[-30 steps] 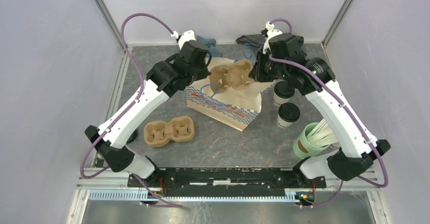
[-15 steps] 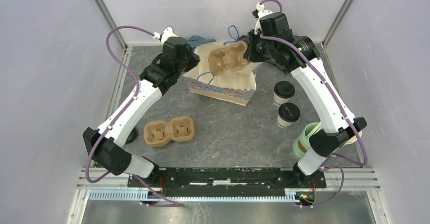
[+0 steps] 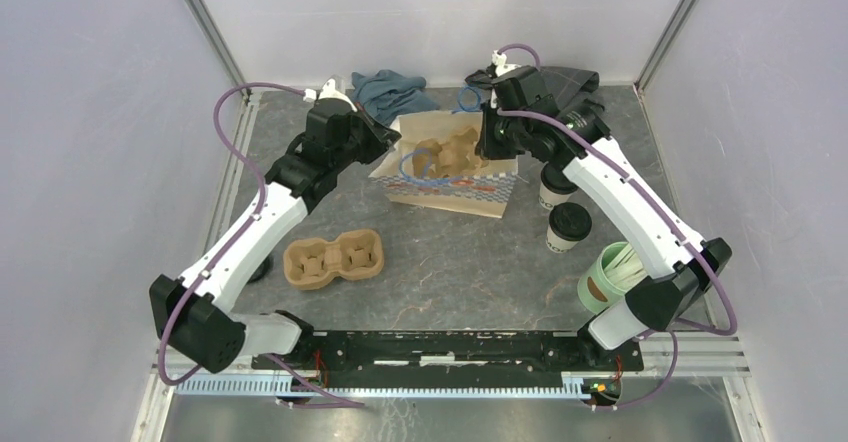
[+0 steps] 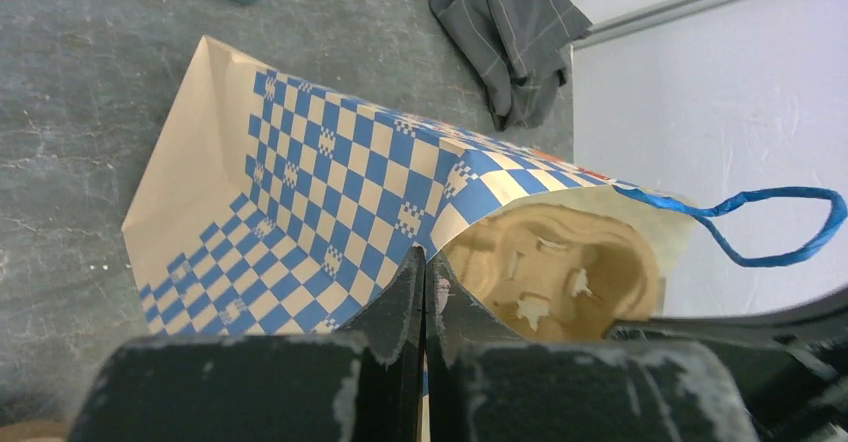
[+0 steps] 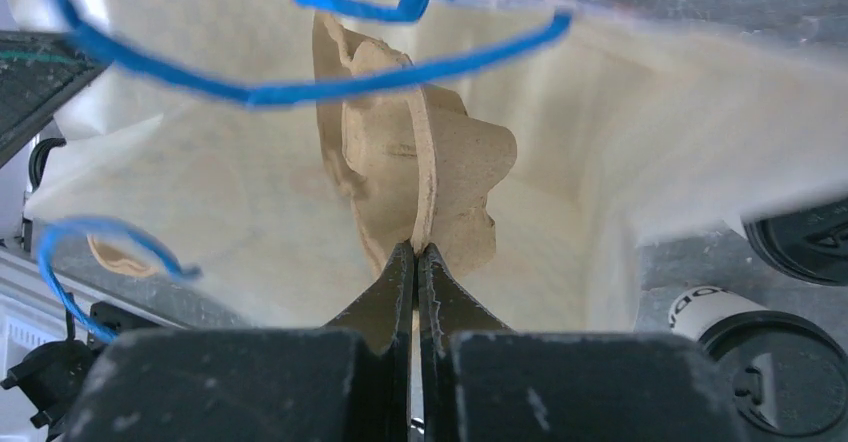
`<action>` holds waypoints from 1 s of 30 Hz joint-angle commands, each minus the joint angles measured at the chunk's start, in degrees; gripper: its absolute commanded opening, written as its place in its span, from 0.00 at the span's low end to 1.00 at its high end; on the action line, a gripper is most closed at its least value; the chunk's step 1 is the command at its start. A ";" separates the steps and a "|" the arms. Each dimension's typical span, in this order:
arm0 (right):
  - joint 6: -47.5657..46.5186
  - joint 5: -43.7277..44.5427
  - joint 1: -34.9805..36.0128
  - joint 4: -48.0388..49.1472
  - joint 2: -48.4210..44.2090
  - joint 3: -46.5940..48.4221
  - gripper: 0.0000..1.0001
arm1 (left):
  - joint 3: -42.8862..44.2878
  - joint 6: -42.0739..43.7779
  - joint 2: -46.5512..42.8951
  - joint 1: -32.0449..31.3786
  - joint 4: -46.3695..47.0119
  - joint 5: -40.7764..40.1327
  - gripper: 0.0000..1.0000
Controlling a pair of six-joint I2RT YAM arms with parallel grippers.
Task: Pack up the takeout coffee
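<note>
Matt paper bag (image 4: 300, 172), rough pulp tray (image 5: 440, 162), smooth plastic lid (image 3: 571, 218) on takeout coffee (image 3: 561, 241)

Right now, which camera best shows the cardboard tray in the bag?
The right wrist view: the tray fills the centre, edge-on, pinched by the right gripper inside the bag. The top view shows it small, from above; the left wrist glimpses part through the bag's mouth.

I see a grey mottled table (image 3: 440, 272). Above it: a blue-checked paper bag (image 3: 455, 190) mid-rear. On it: a cardboard cup carrier (image 3: 333, 259) front left, two black-lidded takeout coffees (image 3: 569, 224) right, a mint-green cup (image 3: 598, 284) nearer right, a blue cloth (image 3: 388, 90) and a dark cloth (image 3: 572, 80) along the back.
</note>
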 commanded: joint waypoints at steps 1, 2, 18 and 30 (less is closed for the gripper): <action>2.62 1.53 0.99 5.97 -1.74 -0.72 0.00 | -2.33 -3.31 -3.77 -0.27 2.96 4.24 0.02; 2.14 2.26 1.63 5.69 -1.09 0.04 0.00 | -2.54 -3.40 -4.05 -0.27 3.10 4.56 0.02; 8.00 0.02 3.61 22.49 -3.52 -18.72 0.00 | -2.44 -6.11 -5.28 -0.35 1.58 5.58 0.02; 5.54 -3.87 1.73 21.77 -0.53 -17.92 0.05 | -2.48 -4.47 -5.24 -0.32 1.09 4.78 0.02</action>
